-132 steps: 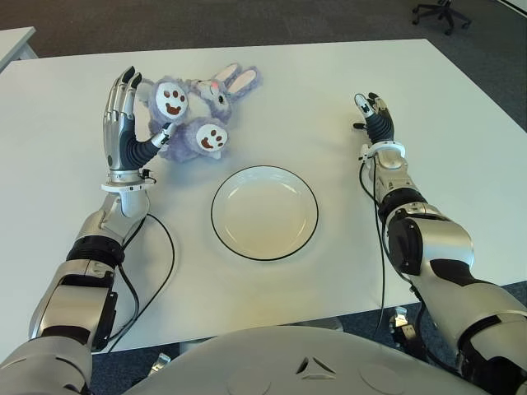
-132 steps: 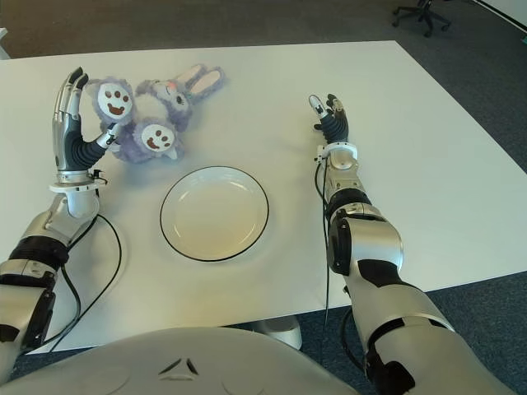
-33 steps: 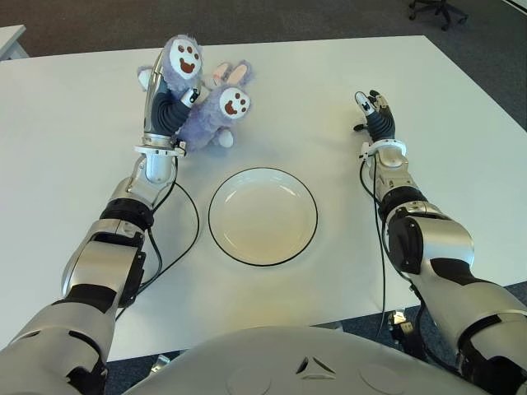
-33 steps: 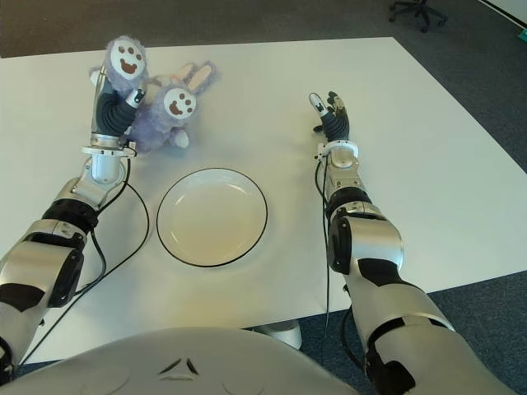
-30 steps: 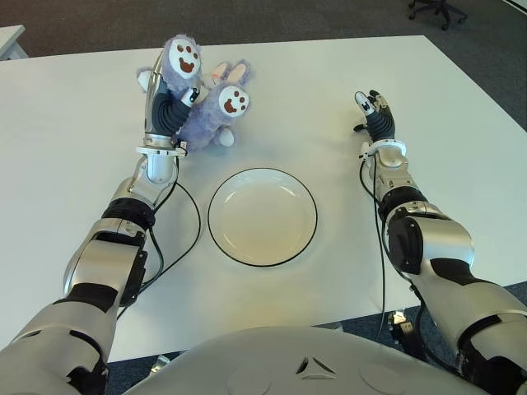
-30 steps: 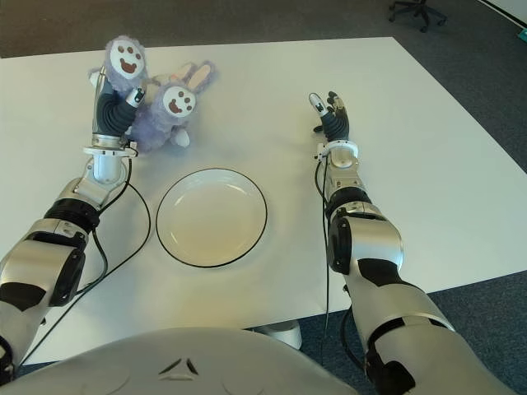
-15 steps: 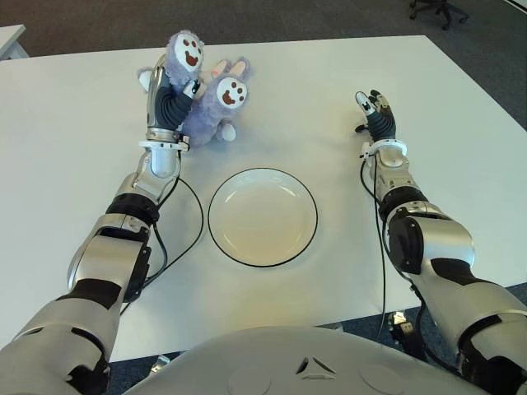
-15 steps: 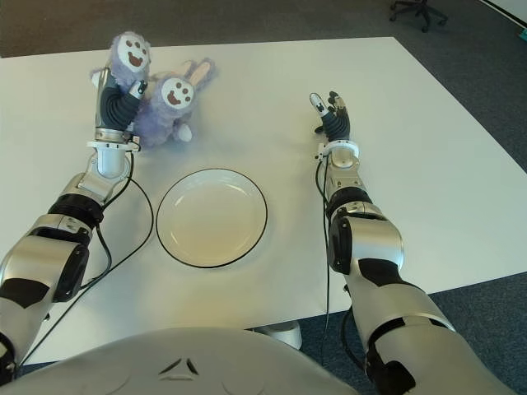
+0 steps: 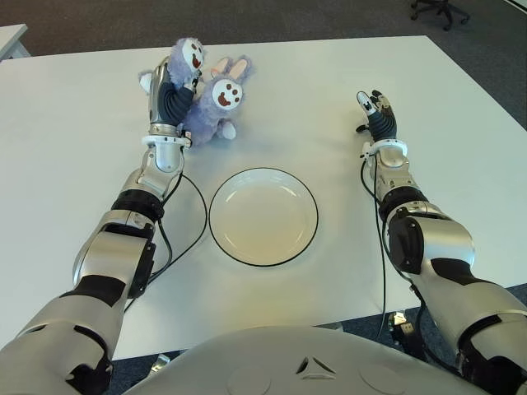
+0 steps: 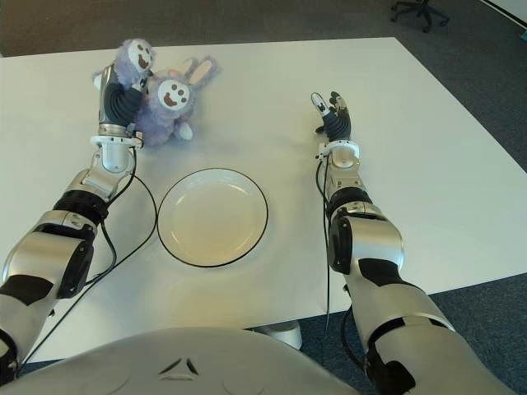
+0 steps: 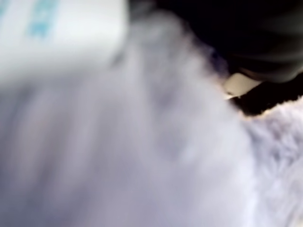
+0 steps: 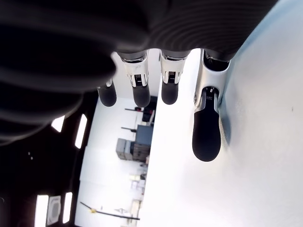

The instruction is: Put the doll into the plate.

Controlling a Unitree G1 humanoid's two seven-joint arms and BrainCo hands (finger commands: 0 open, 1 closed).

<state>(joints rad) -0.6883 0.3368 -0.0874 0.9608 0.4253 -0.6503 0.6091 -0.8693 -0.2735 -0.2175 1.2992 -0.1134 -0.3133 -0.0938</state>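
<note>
A fluffy purple bunny doll (image 9: 216, 99) with white smiling paw pads sits at the far left of the white table (image 9: 74, 123). My left hand (image 9: 169, 97) is shut on it, with one paw sticking up above the fingers. Purple fur (image 11: 142, 142) fills the left wrist view. A white plate (image 9: 263, 216) with a dark rim lies in the middle of the table, nearer me and to the right of the doll, with nothing in it. My right hand (image 9: 375, 111) shows at the right of the table, fingers (image 12: 206, 137) straight and holding nothing.
A black cable (image 9: 196, 226) loops on the table between my left forearm and the plate. Beyond the table's far edge is dark carpet with an office chair (image 9: 440, 12) at the far right.
At first my left hand stood open beside the lying doll; now it is shut on it. Over the last second hand and doll shifted slightly farther away. The right hand has not moved.
</note>
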